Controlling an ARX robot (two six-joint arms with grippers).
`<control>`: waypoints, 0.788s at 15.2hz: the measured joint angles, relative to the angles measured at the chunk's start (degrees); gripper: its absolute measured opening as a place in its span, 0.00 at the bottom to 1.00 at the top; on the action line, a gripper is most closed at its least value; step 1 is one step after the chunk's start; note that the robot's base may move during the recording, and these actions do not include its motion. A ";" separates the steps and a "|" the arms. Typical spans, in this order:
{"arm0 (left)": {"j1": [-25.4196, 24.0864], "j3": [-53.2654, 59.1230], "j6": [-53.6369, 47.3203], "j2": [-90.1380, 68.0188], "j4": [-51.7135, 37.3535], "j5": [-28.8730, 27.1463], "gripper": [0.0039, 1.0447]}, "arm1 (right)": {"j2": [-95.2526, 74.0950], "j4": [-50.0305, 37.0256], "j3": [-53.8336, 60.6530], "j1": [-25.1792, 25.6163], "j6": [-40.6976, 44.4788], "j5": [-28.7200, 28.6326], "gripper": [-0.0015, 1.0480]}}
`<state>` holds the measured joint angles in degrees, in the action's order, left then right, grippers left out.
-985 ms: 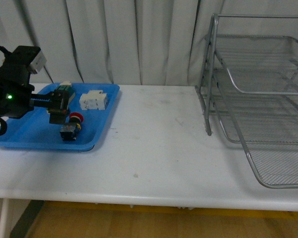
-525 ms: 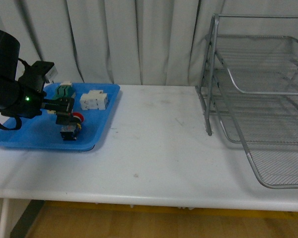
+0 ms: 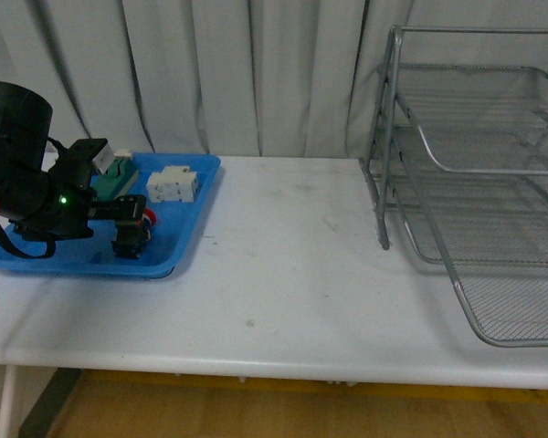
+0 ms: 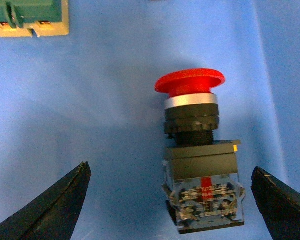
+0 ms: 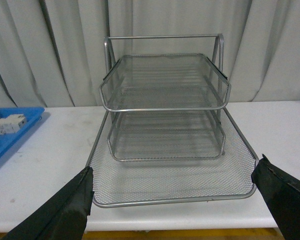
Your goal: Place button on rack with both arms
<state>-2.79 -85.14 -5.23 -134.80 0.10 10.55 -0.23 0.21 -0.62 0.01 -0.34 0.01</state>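
pick-up is judged under way: the button point(image 4: 200, 165), lying in the blue tray point(image 4: 90, 100), is straddled by the released left hand point(image 4: 170, 171), so clenching is called for next.

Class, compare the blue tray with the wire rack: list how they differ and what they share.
The blue tray is solid plastic; the rack is open silver wire mesh. The tray is one shallow level; the rack stacks two tiers. The tray holds the button and white blocks; nothing shows in the rack. Both stand on the white table.
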 joint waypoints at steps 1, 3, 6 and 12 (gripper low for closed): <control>0.24 0.00 0.02 -0.52 -0.02 -0.04 0.94 | 0.00 0.00 0.00 0.00 0.02 0.00 0.94; 0.81 0.09 -0.52 -1.14 -0.07 -0.44 0.94 | 0.00 0.00 0.00 0.00 0.02 0.00 0.94; 1.20 0.09 -1.40 -1.33 -0.57 -1.46 0.94 | 0.00 0.00 0.00 0.00 0.02 0.00 0.94; 1.53 2.08 -2.58 0.22 -0.90 -1.64 0.37 | 0.00 0.00 0.00 0.00 0.02 0.00 0.94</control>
<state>-1.26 -83.07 -7.81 -134.58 -0.80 8.91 -0.23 0.21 -0.62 0.01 -0.32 0.01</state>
